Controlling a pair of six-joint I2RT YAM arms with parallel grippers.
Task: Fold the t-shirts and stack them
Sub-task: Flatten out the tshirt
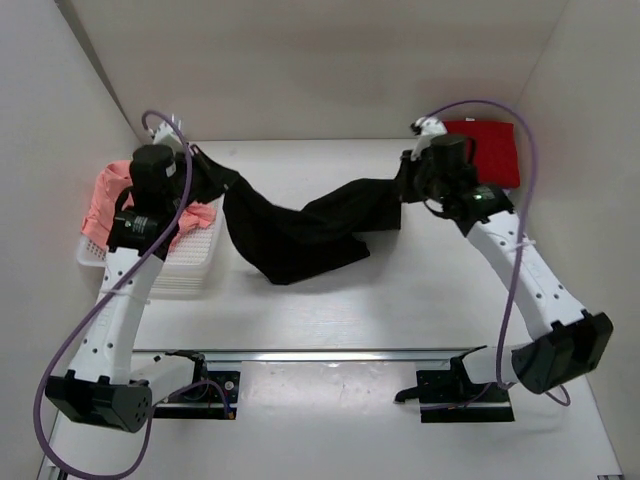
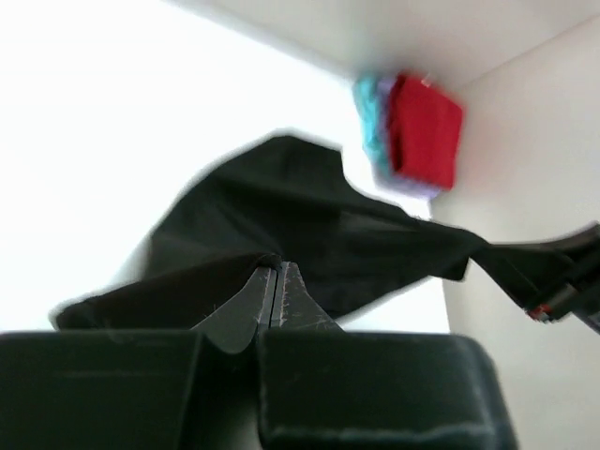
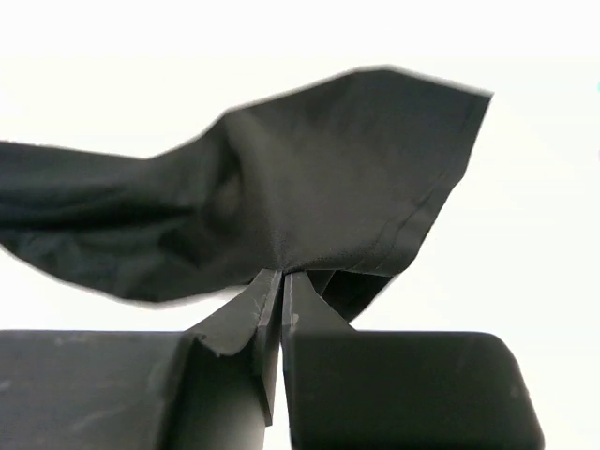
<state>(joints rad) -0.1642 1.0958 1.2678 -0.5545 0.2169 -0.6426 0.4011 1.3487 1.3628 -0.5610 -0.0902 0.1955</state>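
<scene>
With the left end effector (image 2: 278,281) and right end effector (image 3: 282,281) both pinched on the black t-shirt (image 1: 300,235) sagging just right of the basket (image 1: 190,275), either thin edge-grip could slip under tension.

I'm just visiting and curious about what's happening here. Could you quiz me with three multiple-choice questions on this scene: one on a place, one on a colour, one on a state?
1. Where is the red shirt?
A) far right corner of the table
B) the table's middle
C) its near left edge

2. In the white basket, the crumpled shirt is:
A) green
B) salmon pink
C) yellow

3. How is the black shirt?
A) folded flat
B) pinched by one gripper
C) pinched by both grippers, sagging between them

Answers:
1 A: it tops a pile there.
2 B: pink cloth fills the basket.
3 C: the left gripper and the right gripper are each shut on its cloth.
</scene>
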